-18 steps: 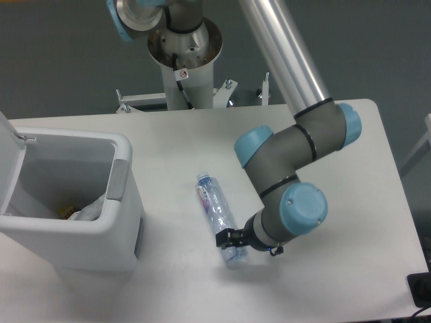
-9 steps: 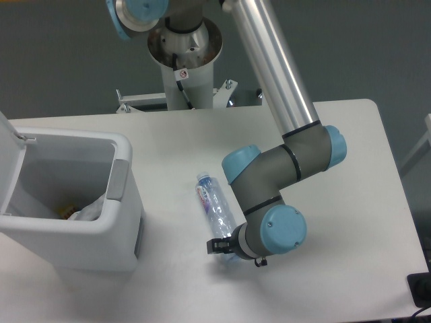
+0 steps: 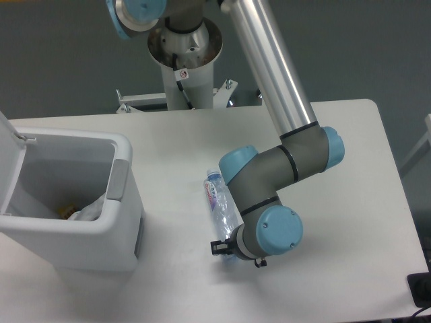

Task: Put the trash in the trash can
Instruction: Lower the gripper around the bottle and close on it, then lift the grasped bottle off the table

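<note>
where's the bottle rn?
The bottle lies on the table right of the trash can, cap pointing away, its near end at the pincer.

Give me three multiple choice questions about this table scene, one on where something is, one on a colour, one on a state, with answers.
1. Where does the bottle lie?
A. inside the trash can
B. on the table right of the trash can
C. on the floor

2. What colour is the bottle's cap?
A. blue
B. green
C. black

3. The trash can lid is:
A. shut
B. missing
C. open

Answers: 1 B, it lies on the tabletop by the gripper. 2 A, its far end is blue. 3 C, the inside shows.
</note>
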Robot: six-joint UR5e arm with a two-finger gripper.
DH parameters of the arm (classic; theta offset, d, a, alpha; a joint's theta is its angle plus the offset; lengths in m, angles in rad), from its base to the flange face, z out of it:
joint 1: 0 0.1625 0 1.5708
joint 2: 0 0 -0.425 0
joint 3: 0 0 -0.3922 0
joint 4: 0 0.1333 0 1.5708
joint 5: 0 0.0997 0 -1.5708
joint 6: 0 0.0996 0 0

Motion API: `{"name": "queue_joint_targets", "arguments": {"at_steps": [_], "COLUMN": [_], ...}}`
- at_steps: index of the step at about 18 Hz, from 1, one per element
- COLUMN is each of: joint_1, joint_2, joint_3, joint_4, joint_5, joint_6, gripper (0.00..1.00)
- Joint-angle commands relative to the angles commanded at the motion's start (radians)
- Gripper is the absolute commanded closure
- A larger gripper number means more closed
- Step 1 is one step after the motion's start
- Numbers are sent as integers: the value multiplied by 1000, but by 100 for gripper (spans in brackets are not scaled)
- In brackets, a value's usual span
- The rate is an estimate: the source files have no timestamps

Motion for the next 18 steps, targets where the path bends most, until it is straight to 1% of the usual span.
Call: {"name": "queue_joint_targets", "arguments": {"at_steps": [3, 7, 8, 9, 10, 13, 16, 17, 18], "joint_1": [0, 8, 9, 11, 12, 51, 69, 78, 92], "joint_2": [8, 34, 38, 47, 57, 113, 155, 173, 186], "joint_3": [0, 3, 6, 14, 20, 34, 40, 52, 66], "joint_4": [0, 5, 8, 23, 31, 38, 106, 127, 129], "joint_5": [-2, -12, -12, -18, -37, -116, -187, -230, -260], "joint_6": [9, 12, 14, 12, 12, 14, 11, 11, 8], "gripper": [78, 78, 78, 78, 78, 78, 78, 78, 78]}}
